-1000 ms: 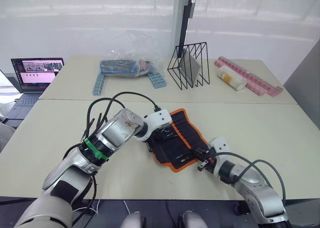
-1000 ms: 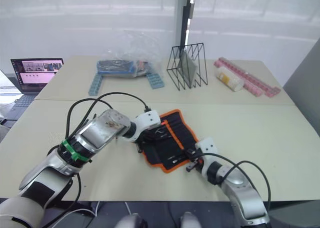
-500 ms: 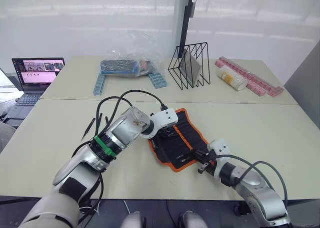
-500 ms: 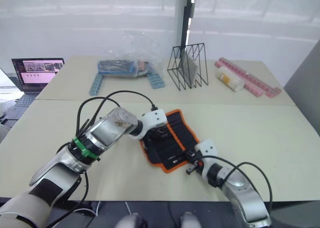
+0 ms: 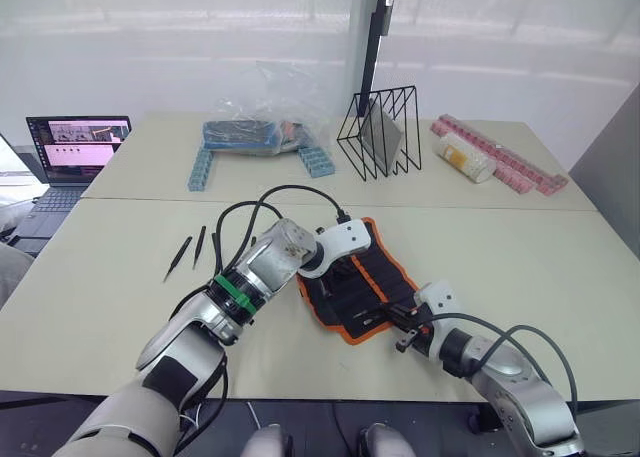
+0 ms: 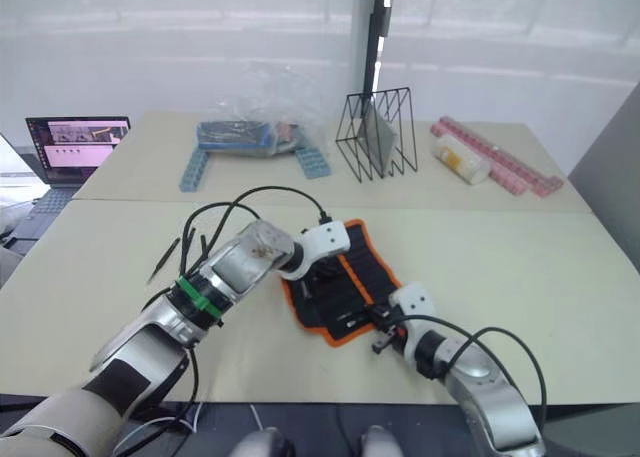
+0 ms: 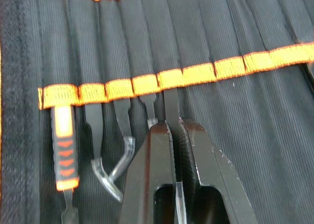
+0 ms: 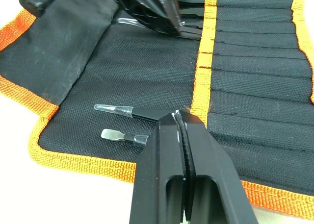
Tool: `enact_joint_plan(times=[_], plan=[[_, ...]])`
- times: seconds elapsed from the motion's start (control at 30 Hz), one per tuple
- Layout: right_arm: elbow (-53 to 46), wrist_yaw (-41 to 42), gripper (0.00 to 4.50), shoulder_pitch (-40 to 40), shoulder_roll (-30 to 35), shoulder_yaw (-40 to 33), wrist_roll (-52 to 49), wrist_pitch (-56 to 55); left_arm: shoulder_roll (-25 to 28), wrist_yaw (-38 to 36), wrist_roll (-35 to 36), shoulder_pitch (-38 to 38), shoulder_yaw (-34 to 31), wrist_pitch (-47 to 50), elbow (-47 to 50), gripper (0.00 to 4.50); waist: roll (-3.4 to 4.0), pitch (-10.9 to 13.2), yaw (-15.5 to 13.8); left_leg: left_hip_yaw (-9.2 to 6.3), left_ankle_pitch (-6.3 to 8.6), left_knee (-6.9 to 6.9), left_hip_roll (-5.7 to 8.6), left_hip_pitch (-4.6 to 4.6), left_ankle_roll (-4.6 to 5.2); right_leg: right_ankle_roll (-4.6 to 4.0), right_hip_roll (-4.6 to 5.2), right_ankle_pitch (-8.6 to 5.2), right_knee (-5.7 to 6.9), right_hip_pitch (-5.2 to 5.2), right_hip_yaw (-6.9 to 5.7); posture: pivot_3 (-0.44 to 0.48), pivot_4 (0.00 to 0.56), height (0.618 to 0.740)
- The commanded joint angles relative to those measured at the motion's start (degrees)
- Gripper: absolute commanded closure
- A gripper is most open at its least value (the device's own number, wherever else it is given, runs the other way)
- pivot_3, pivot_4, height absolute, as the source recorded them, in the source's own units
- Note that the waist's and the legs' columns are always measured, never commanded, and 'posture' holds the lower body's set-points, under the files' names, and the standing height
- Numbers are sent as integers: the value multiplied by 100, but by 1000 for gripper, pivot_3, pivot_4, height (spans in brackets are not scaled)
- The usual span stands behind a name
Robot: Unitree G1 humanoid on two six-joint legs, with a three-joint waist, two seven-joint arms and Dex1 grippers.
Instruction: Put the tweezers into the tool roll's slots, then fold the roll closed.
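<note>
The tool roll (image 5: 372,275) lies open on the table, black with orange trim. My left gripper (image 7: 174,126) is shut on one slim black tweezer (image 7: 170,104), whose blunt back end enters a slot (image 7: 171,62) under the orange band (image 7: 147,83). An orange-handled tool (image 7: 64,145) and other tools sit in neighbouring slots. My right gripper (image 8: 177,115) is shut, its tip resting on the orange band (image 8: 202,72) near the roll's front edge, beside two clear-capped tools (image 8: 117,110). Three loose tweezers (image 5: 178,254) lie on the table to the left of the roll.
At the back stand a laptop (image 5: 75,142), a clear plastic bag (image 5: 260,132) with blue brick strips (image 5: 200,167), a black wire rack (image 5: 380,132), a jar (image 5: 462,157) and pink strips (image 5: 510,165). A seam crosses the table behind the roll.
My left arm has swung rightward across the roll with the tweezer, uncovering the loose tweezers on the table. The right gripper has hardly moved.
</note>
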State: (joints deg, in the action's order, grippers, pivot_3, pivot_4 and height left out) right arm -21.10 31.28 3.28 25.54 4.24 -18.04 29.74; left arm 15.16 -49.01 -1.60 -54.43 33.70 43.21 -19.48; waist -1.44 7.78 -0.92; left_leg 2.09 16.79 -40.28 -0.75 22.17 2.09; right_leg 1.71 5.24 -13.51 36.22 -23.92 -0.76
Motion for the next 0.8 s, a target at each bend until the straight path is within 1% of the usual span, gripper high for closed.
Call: enact_joint_plan(times=[0.03, 0.17, 0.37, 0.5, 0.63, 0.8], plan=[[178, 11, 4464, 244, 81, 236, 92, 361, -126, 54, -96, 86, -59, -224, -96, 4500, -1, -1, -3, 0, 0, 0, 0, -1, 1, 0, 0, 0, 0, 2, 0, 0, 150, 722], [154, 16, 4464, 267, 96, 232, 88, 386, -197, 79, -163, 174, -135, -360, -200, 4500, -1, -2, -9, -3, 1, -1, 0, -8, 1, 1, 0, 0, -1, 14, -1, 0, 150, 722], [157, 50, 4464, 273, 65, 192, 67, 231, -253, 95, -238, 266, -196, -516, -287, 4500, -1, -1, -14, -18, 6, -1, 1, -45, 9, 9, -1, -5, -13, 67, -3, 0, 150, 722], [84, 81, 4464, 165, -140, -123, -183, -108, -268, 65, -301, 296, -204, -557, -290, 4500, -1, -1, -15, -21, 6, -1, 1, -52, 10, 12, 0, -7, -14, 76, -2, 0, 150, 722], [41, 173, 4464, 71, -210, -312, -317, -302, -267, 27, -368, 325, -192, -589, -283, 4500, 0, -1, -14, -21, 6, -1, 1, -51, 10, 12, 2, -7, -12, 75, 1, 0, 150, 722], [74, 42, 4464, 23, -100, -303, -192, -81, -284, 12, -403, 382, -187, -566, -227, 4500, 0, -1, -16, -23, 6, -1, 1, -48, 10, 12, 2, -7, -12, 73, 1, 0, 150, 722]])
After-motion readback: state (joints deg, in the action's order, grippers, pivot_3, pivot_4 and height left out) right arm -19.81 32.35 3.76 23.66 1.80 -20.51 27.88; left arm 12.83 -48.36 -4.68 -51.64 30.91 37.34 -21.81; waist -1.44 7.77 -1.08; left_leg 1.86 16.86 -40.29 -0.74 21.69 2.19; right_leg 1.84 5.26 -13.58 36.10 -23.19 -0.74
